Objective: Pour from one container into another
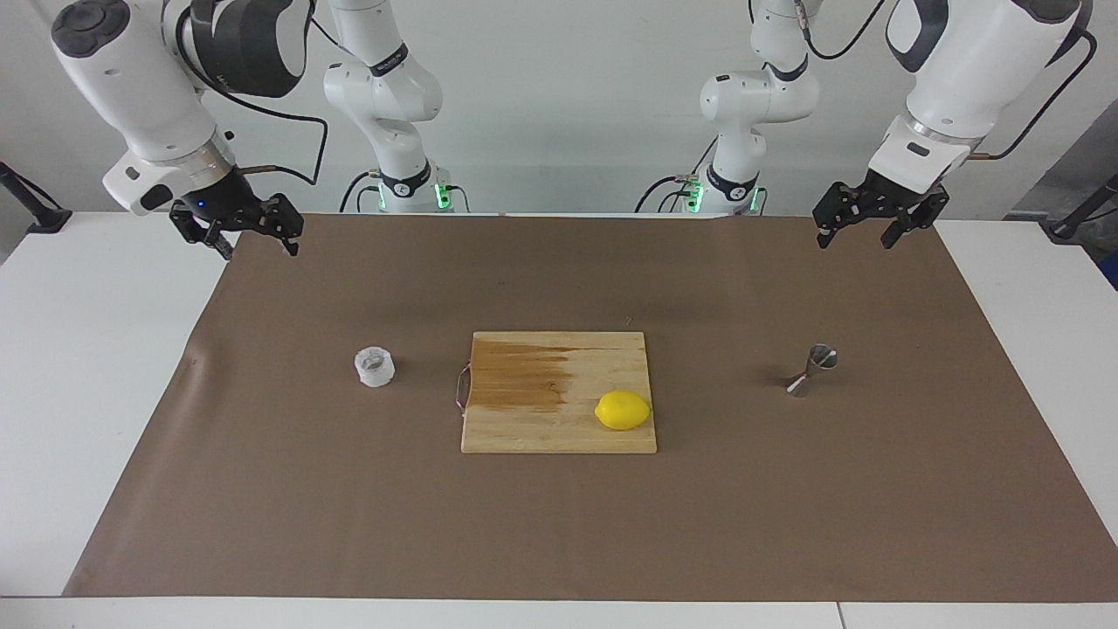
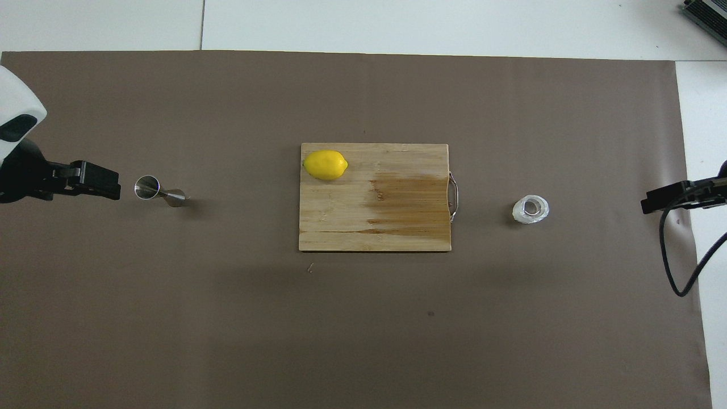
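At mid frame, plastic cup [image 1: 375, 366] and jigger [image 1: 811, 370] stand apart; left claw [image 1: 859, 231] and right claw [image 1: 253, 242] hang wide, holding nothing.

Both end effectors [image 1: 253, 238] [image 1: 856, 230] raised, open, empty

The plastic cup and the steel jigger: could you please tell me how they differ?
The plastic cup is squat, whitish and translucent; the jigger is taller, shiny steel, pinched at a narrow waist. The cup stands toward the right arm's end of the table, the jigger toward the left arm's end. Both stand upright on the brown mat, untouched, flanking the cutting board.
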Motion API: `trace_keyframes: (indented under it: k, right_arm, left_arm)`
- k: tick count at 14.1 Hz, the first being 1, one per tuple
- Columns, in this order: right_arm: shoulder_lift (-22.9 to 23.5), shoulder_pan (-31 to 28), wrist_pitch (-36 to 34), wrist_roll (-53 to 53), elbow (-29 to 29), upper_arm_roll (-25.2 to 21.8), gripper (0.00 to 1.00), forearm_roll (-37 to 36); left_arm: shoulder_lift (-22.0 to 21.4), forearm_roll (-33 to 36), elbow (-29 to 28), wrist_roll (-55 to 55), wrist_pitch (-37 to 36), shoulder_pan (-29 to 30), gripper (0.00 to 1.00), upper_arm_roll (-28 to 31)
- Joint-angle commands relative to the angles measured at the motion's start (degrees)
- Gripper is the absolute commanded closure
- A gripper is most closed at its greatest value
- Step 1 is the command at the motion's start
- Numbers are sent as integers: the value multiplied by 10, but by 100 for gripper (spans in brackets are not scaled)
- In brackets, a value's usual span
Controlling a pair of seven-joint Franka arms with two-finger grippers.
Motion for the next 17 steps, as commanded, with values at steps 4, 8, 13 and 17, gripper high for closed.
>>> trace_keyframes:
  k: [4,8,13,17]
  right_arm:
    - [-3,-4,-1,-6,-2,3,0,-4]
    - [-3,-4,-1,-6,-2,3,0,-4]
    - [-3,-4,-1,-6,-2,3,0,-4]
    - [-3,-4,-1,-6,-2,3,0,-4]
  left_arm:
    - [-19,-6,-33,2,23,5,0,4]
    - [-19,-5,-32,3,23,5,0,4]
    - [-26,-3,-31,5,25,4,0,4]
    - [-34,0,-35,9,32,-5,0,-2]
